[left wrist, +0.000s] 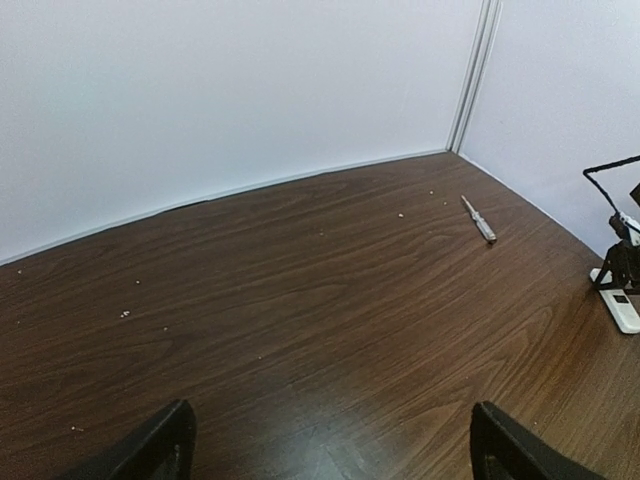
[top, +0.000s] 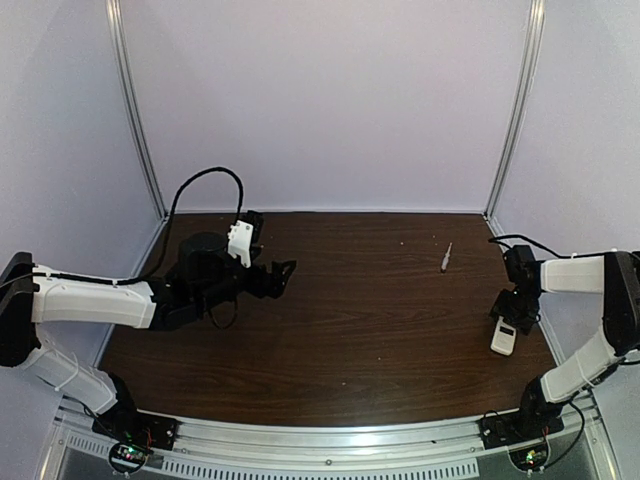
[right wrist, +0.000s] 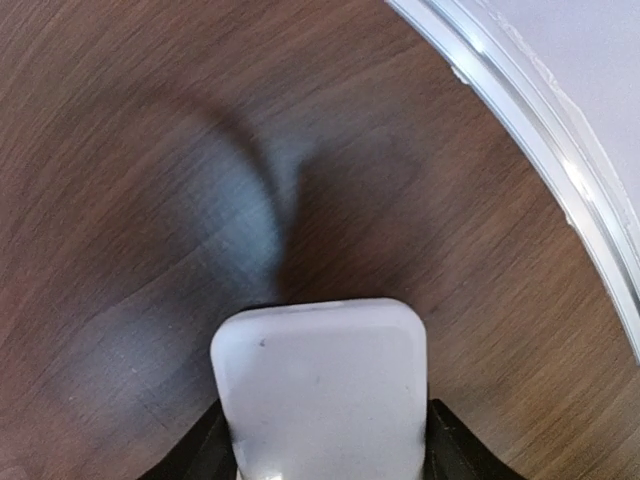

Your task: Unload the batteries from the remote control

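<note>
Between the right jaws, the remote control [right wrist: 320, 385] is getting pinched by its two side edges near one end. Those jaws are closing only as wide as the white body and pressing on it from both sides. Whether it's lifting off the desk [top: 350, 330] or just lying on it is hard to tell. From above it's looking pretty much flat, with the rest of it sticking out past the jaw tips toward the arm bases.

No batteries are showing anywhere, neither on the desk nor on the remote. They're probably sitting inside, which would mean the actual unloading isn't happening yet. This looks like the get-a-grip-on-the-remote step.

The side facing up seems to be the one with the dark window, so the battery door is likely underneath. Next move is probably going to need the remote turned or brought somewhere the other arm can reach it, then the cover worked open. A firm, non-slipping pinch is going to matter there.

The left jaws are hanging spread wide over the desk, gripping nothing and touching nothing, well apart from the remote. A slim pointed tool [top: 446, 257] is lying far out ahead of them, also well away from the right jaws.
</note>
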`<state>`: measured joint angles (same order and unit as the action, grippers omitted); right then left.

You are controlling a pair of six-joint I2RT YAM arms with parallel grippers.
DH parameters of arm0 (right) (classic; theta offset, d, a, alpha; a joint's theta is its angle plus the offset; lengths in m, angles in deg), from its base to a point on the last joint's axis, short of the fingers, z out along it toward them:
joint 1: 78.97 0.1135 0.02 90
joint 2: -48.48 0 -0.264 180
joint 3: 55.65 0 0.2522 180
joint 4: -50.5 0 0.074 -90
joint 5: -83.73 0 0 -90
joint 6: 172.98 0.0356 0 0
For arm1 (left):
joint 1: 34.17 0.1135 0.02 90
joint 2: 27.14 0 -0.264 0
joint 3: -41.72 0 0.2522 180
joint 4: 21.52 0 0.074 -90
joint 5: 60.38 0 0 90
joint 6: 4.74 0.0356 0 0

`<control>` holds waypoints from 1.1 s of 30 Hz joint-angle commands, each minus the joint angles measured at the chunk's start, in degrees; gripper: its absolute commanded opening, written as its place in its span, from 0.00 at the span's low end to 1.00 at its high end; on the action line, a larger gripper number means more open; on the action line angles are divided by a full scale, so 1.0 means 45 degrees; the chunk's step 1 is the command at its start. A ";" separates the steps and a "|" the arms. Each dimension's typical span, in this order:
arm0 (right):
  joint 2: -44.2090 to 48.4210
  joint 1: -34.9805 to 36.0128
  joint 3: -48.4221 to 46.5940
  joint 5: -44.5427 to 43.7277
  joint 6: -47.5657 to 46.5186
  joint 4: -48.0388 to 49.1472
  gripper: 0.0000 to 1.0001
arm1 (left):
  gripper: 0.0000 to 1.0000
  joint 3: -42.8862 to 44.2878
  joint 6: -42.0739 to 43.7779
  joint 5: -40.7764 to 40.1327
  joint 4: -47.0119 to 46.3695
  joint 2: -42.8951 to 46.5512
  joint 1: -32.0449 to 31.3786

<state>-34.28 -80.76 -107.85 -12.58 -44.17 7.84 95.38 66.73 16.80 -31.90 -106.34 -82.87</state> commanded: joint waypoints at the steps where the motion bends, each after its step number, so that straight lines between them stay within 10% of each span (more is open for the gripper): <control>1: 0.0267 -0.0092 0.0668 0.0090 -0.0042 -0.0171 0.50 | 0.97 0.0303 0.0174 -0.0062 -0.0163 -0.0165 -0.0035; 7: 0.1064 -0.0063 0.1224 0.0888 -0.0063 0.0064 0.26 | 0.97 0.0333 0.0227 -0.0129 -0.0114 -0.0211 -0.0035; 33: 0.6670 0.4540 0.1241 0.2175 0.3826 0.1359 0.11 | 0.97 0.0389 0.0523 -0.0614 0.0244 0.0014 -0.0034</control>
<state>-4.49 -64.28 -101.90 -1.85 -31.87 9.93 96.10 68.46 14.00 -29.95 -106.84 -82.87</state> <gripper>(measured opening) 0.538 0.974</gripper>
